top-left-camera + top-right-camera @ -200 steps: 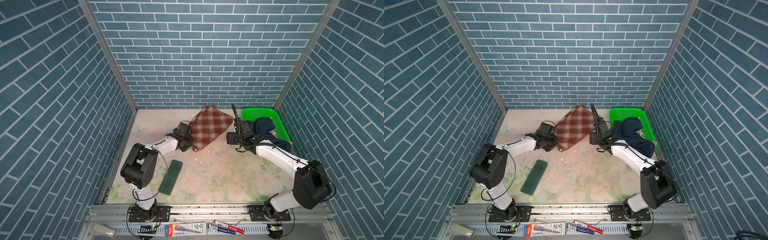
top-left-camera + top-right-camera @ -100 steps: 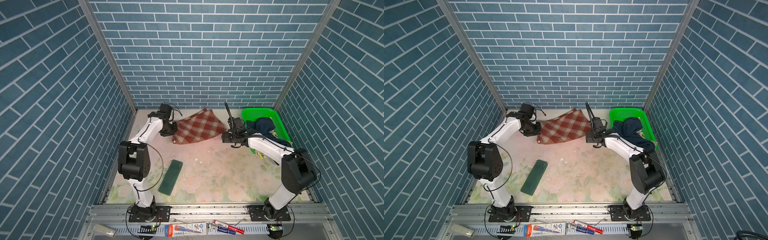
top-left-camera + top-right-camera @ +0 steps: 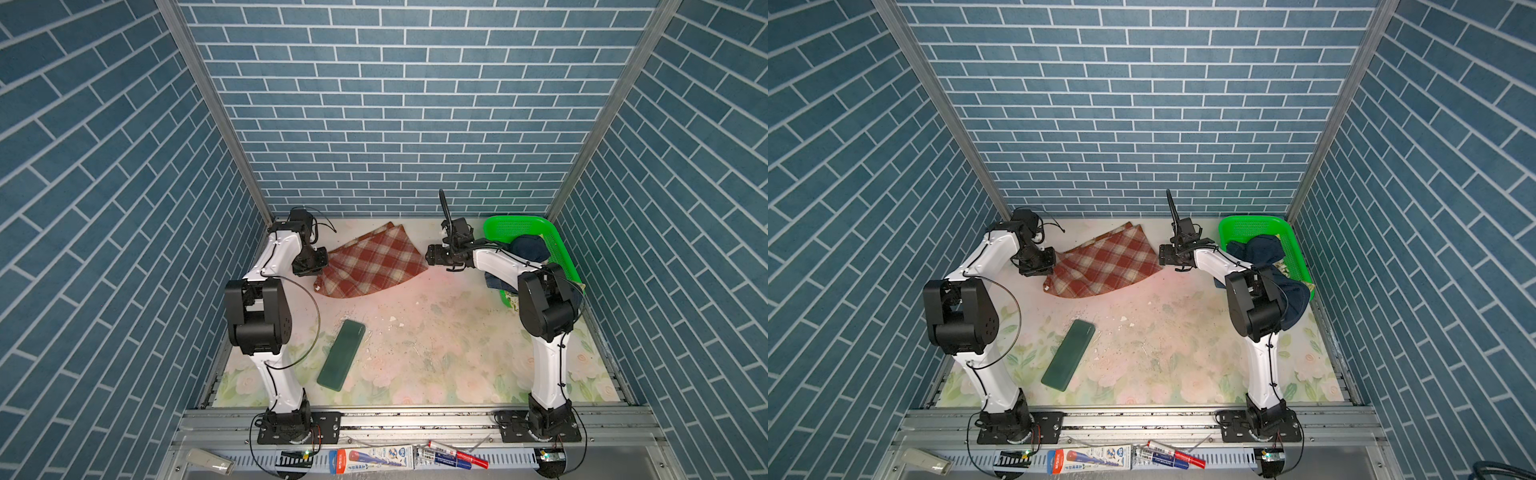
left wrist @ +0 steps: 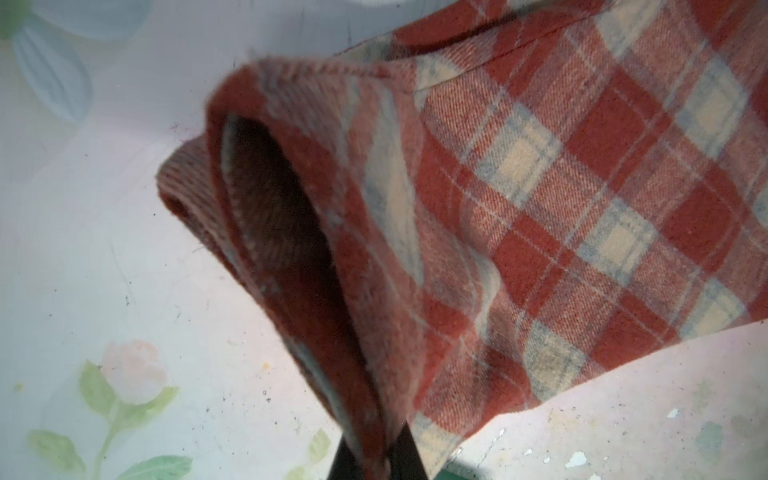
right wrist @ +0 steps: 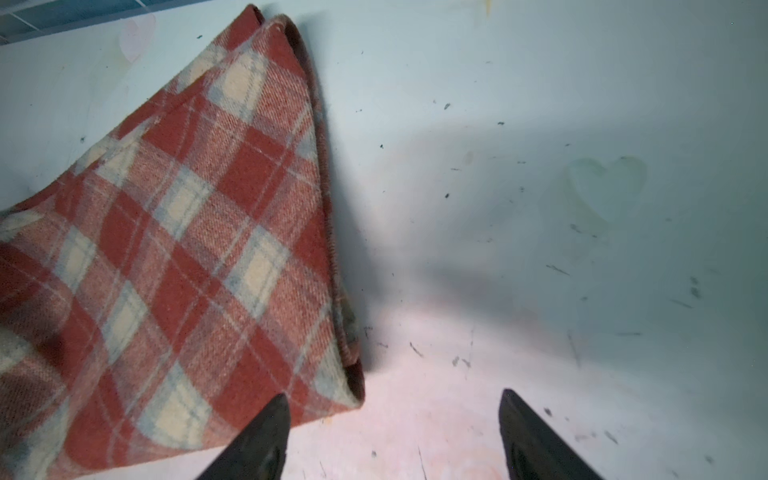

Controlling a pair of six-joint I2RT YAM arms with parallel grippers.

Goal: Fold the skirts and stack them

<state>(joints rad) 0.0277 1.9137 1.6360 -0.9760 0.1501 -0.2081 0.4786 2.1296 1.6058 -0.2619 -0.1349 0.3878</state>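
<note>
The plaid skirt (image 3: 370, 262) has swung left from the back centre of the counter and now lies near the rear wall. The right claw (image 3: 432, 254) has let go of it. In the right wrist view that claw (image 5: 395, 399) stands spread with bare counter (image 5: 582, 249) between its tips, just beside the skirt's (image 5: 187, 270) right corner.

The left claw (image 3: 318, 266) still pinches the skirt's left edge. In the left wrist view its dark tips (image 4: 374, 457) are pressed together on the thick rolled band, which gapes open like a pocket.

In both top views the skirt is a doubled-over fan. Its long axis runs left to right between the two claws, one folded corner points at the back wall, and the curved hem faces the front. The cloth (image 4: 540, 228) is a coarse, fuzzy twill in rust-red and cream checks.

The denim skirt (image 3: 528, 247) is heaped limply over the mesh basket (image 3: 511, 226) at back right. A smooth oblong pad (image 3: 341, 354) lies near the front left.
</note>
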